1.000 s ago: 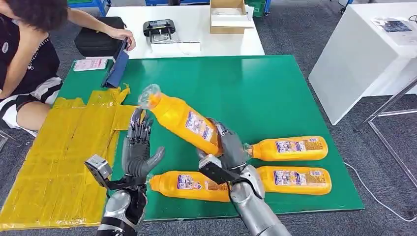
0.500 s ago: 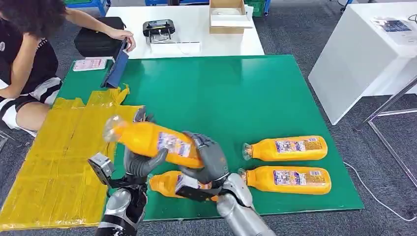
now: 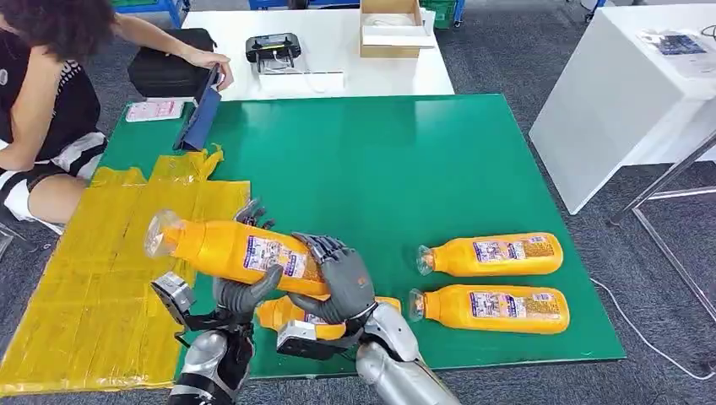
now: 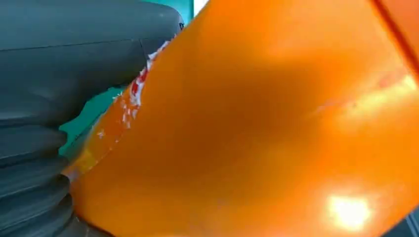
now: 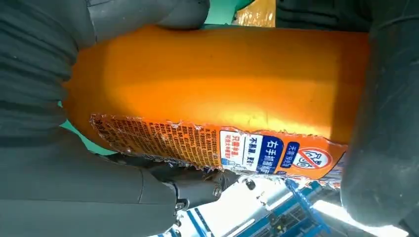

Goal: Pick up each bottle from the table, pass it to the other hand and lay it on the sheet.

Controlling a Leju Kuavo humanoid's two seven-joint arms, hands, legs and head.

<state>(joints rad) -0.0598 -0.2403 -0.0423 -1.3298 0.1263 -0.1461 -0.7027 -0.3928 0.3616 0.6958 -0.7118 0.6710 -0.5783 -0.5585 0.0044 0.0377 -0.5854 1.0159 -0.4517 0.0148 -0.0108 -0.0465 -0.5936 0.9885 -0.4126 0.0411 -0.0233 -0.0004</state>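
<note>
Bottle (image 3: 232,251) in play is up off the table, lying roughly level in the air with its clear cap end pointing out over the yellow sheet (image 3: 93,278). Your right hand (image 3: 333,278) has its fingers wrapped over the base end, and you can see that grip up close in the right wrist view, grey fingers curled around the orange body (image 5: 222,84) just above the torn label. Your left hand (image 3: 245,283) is right there too, thumb hooked up against the front of the bottle and the darker fingers poking up behind it. In the left wrist view the orange plastic (image 4: 276,128) sits pressed right against that hand, so both hands have it at once.

Three more bottles lie on their sides on the green table (image 3: 405,160): one (image 3: 291,314) directly under your hands and mostly hidden by them, and two off to your right, the farther one (image 3: 494,254) and the nearer one (image 3: 494,308) lined up parallel with caps pointing to the left.

A person (image 3: 51,93) sits at the far left corner, one hand on a dark blue folder (image 3: 201,114) standing at the table edge.
</note>
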